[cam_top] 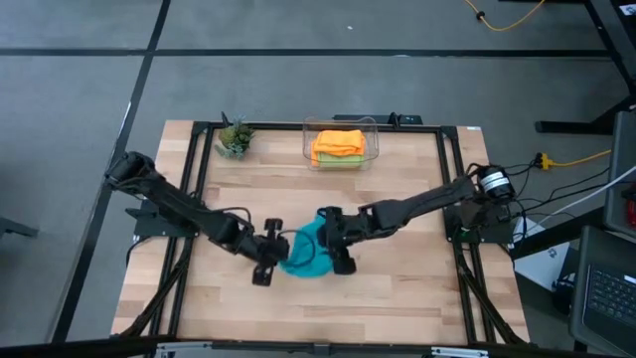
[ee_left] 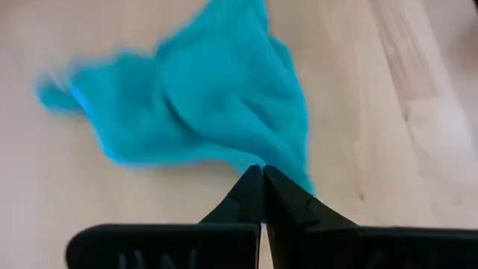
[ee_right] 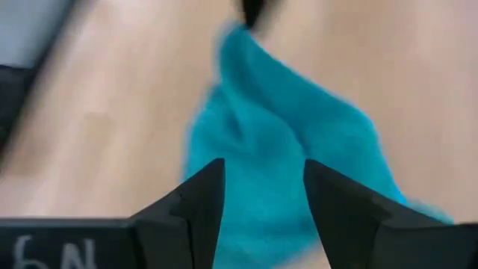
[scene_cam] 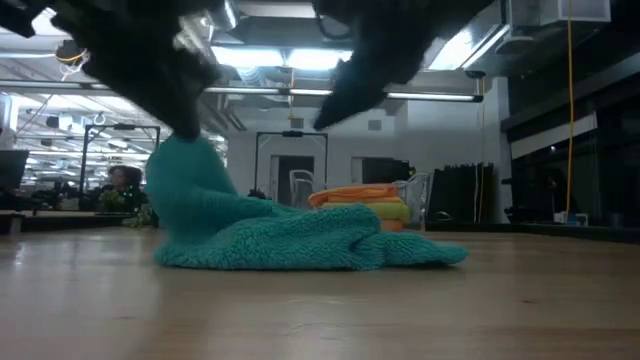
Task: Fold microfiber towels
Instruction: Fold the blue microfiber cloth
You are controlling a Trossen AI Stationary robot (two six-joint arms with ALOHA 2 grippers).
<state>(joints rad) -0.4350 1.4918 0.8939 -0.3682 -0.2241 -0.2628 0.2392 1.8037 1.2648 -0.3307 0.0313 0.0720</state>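
A teal microfiber towel [cam_top: 306, 259] lies bunched near the middle of the table's near half. One end is drawn up into a peak [scene_cam: 183, 160] and the rest is spread on the wood [scene_cam: 320, 245]. My left gripper [cam_top: 283, 244] is shut on that peak. My right gripper [cam_top: 326, 239] hangs open just right of it, above the towel [ee_right: 284, 142] and clear of it in the low view. Folded orange and lime green towels [cam_top: 339, 145] lie stacked in a clear bin at the far edge. My left gripper pinches a pointed corner of the teal towel [ee_left: 258, 163] between its two shut fingers, coming slanting down from the table's left. That corner is lifted. The cloth slopes down from it, and the towel's right part [scene_cam: 400, 250] rests on the table.
The clear bin [cam_top: 373, 134] stands at the far middle, and a small potted plant [cam_top: 234, 137] is to its left. A black frame [cam_top: 194, 159] runs round the table. Bare wood [cam_top: 397, 308] stretches along the near edge and to either side of the towel.
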